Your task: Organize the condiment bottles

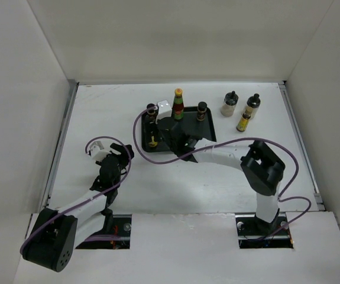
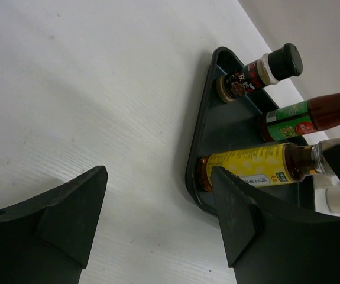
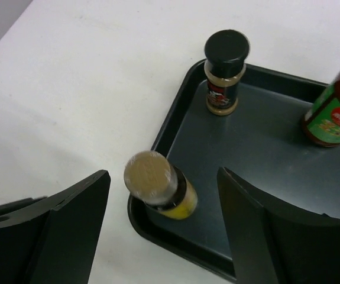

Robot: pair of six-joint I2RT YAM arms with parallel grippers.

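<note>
Right gripper (image 3: pixel 162 176) fingers stand apart on either side of the yellow-labelled bottle (image 3: pixel 158 183), not touching it. It stands upright in the tray (image 3: pixel 246 154), near-left corner, likely to group it with 3 others there. 3 loose bottles (image 1: pixel 243 122) stand on the table (image 1: pixel 99 106) to the right; left gripper (image 2: pixel 159 174) gapes empty

Legible text: none.
- Yellow-labelled bottle (image 2: pixel 252 165), 6 o'clock of tray (image 2: pixel 217 124), left wrist view: dark characters and a small green mark, too blurred to read.
- Black-capped bottle (image 2: pixel 246 80), 12 o'clock: red-and-white print, unreadable.
- Red bottle (image 2: pixel 311 115), 3 o'clock: green label with a red panel, unreadable.
</note>
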